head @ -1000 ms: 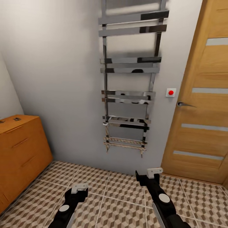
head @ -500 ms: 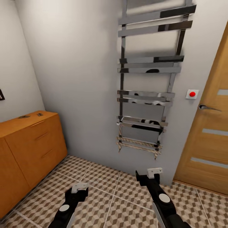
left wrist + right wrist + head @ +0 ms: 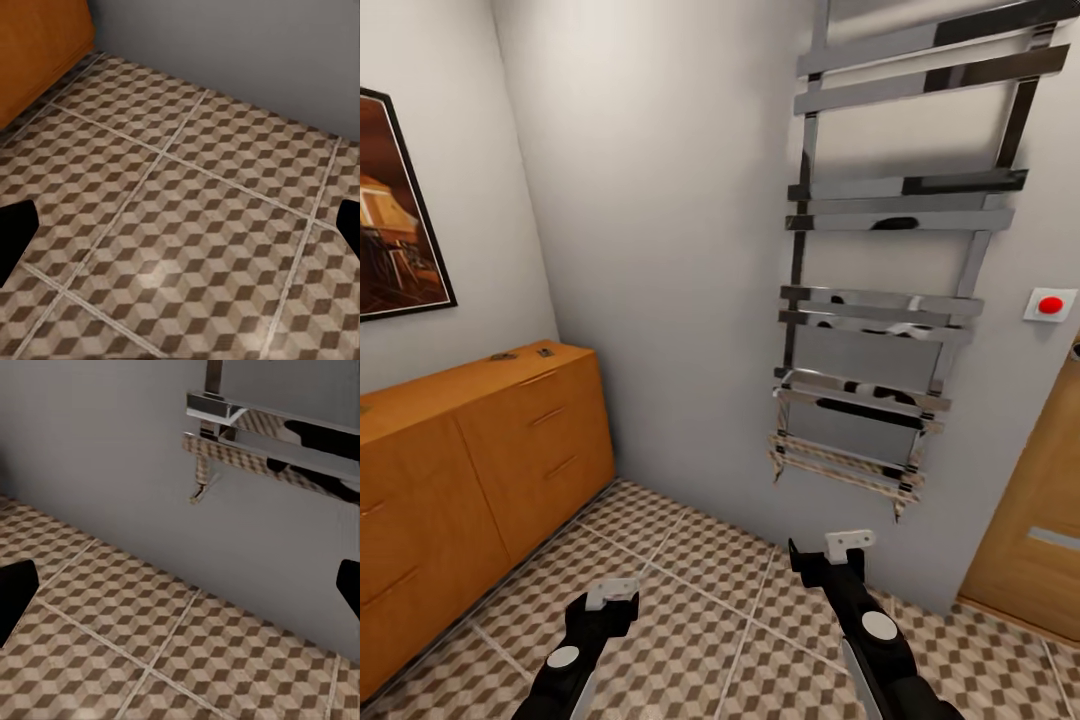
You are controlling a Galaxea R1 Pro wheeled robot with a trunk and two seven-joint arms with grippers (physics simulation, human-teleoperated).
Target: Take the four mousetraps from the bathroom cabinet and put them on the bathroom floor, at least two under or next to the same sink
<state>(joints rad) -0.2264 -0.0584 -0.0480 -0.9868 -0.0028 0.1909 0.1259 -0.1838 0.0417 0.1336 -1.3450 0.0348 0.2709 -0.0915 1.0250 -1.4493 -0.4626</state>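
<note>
head view: so we're in the bathroom, looking at a corner. The cabinet sits along the left wall, drawers all shut, with two or three small dark bits on its top that could be mousetraps, but they're too tiny to call. Chrome towel rail on the far wall, framed picture above the cabinet, a slice of door on the right.
left pincer: low over the bathroom floor, carrying nothing; can't tell the gap from up here.
right pincer: same deal, empty, a bit further forward.
left wrist view: just cube-pattern tiles and a corner of the cabinet; dark fingertips at opposite edges, so it's spread wide.
right wrist view: tiles, grey wall, bottom of the rail; fingertips far apart too, wide and empty.
step: approach phase I'd say, nothing picked up yet.
next move: probably roll up to the cabinet, square on, then raise an arm to check that top.
</note>
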